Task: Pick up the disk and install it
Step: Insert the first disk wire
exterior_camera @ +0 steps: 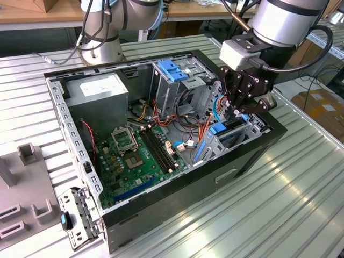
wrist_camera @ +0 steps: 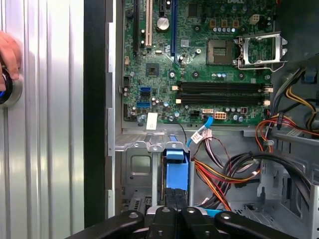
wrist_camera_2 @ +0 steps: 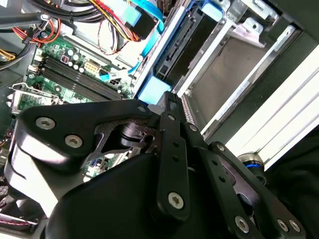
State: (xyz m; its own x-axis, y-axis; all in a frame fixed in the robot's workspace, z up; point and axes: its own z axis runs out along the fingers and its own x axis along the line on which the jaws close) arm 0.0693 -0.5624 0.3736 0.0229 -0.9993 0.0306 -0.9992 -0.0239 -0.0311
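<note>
The disk [wrist_camera: 177, 169] stands on edge in the drive bay at the case's corner on the exterior view's right. Its blue carrier rail [exterior_camera: 218, 129] and end tab [wrist_camera_2: 154, 89] show above the metal slot. My gripper [exterior_camera: 238, 111] sits directly over the disk's upper edge. Its black fingers [wrist_camera: 169, 206] are pressed together, with no gap between them, against the blue rail. In the second wrist view one fingertip [wrist_camera_2: 172, 99] ends right beside the blue tab. The lower part of the disk is hidden inside the bay.
The open computer case [exterior_camera: 252, 156] lies on a ribbed metal table [exterior_camera: 279, 215]. Inside are the motherboard [exterior_camera: 134, 156], power supply [exterior_camera: 99, 88], loose cables [wrist_camera: 224, 169] and a tall drive cage with a blue latch [exterior_camera: 173, 70]. A person's hand [wrist_camera: 9, 52] rests beside the case.
</note>
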